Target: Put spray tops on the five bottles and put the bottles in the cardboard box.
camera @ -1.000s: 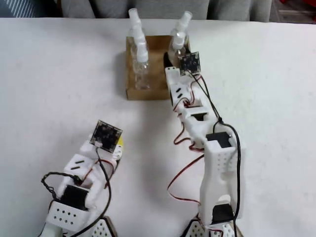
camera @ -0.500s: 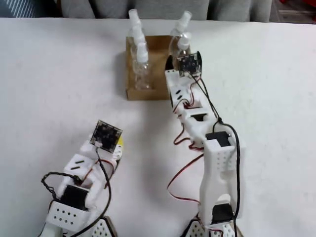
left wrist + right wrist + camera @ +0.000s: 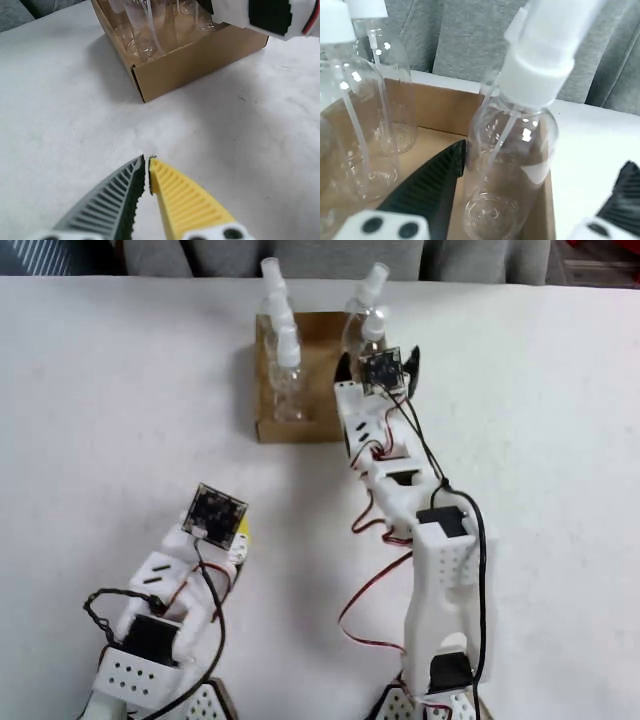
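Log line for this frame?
right hand: open, either side of spray-topped bottle in cardboard box | left hand: shut, over table

White table (image 3: 120, 390), grey upholstery (image 3: 330, 255) behind

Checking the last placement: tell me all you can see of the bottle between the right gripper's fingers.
The bottle is clear plastic, looks empty, with a white spray top and a thin tube inside. It stands upright in the right half of the cardboard box. The right gripper is open around it: one black finger is close by its side, the other well clear.
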